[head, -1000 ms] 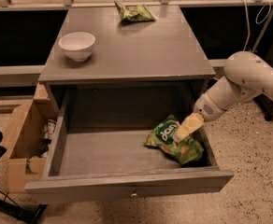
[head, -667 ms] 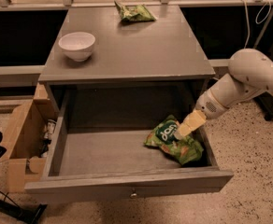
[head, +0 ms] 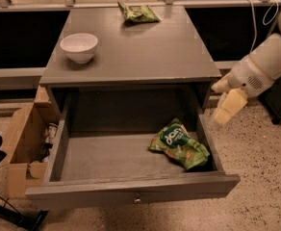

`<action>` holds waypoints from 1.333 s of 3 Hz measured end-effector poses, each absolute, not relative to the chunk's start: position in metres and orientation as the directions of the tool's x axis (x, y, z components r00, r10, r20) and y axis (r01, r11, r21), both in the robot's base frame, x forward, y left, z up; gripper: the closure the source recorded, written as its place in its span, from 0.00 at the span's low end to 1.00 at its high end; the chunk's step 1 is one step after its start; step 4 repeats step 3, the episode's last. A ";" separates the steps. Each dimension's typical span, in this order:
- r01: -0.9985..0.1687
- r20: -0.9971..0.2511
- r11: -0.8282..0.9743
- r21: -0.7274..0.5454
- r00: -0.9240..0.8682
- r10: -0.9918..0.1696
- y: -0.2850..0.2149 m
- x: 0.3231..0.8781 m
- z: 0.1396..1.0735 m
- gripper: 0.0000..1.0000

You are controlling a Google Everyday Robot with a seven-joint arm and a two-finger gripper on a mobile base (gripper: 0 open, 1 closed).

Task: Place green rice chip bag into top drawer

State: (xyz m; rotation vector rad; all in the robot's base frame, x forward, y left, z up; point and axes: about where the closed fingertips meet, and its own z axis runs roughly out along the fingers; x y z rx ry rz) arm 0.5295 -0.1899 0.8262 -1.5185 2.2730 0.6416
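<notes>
Right of the open top drawer (head: 131, 190), the gripper (head: 222, 102) hangs, fingers (head: 232, 107) parted (gripping nothing); the green rice chip bag (head: 179, 144) lies inside, at its right end.

You'll find the top drawer (head: 131, 189) standing open across the lower middle of the frame, under the cabinet top (head: 145, 57). The rice chip bag (head: 179, 144) lies inside it, on the drawer floor in the right part, close to the right wall and nearer the front panel than the back. The knob (head: 137, 199) sits at the middle of the front panel. On the cabinet top, look upper left for the bowl (head: 79, 47); a smaller bag (head: 138, 13) lies at the back edge, top centre. The gripper (head: 225, 105) hangs at the right of the frame, outside the drawer's right wall, above the floor and apart from the bag. A cardboard box (head: 25, 143) stands at lower left, beside the drawer.
</notes>
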 end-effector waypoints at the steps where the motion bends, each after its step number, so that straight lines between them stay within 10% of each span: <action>1: -0.979 -0.395 0.199 0.037 -0.198 -0.897 -0.195 0.501 0.899 0.00; 3: -0.813 -0.249 0.437 -0.386 -0.364 -0.898 -0.242 0.480 1.005 0.00; 4: -0.813 -0.249 0.437 -0.386 -0.364 -0.898 -0.242 0.480 1.005 0.00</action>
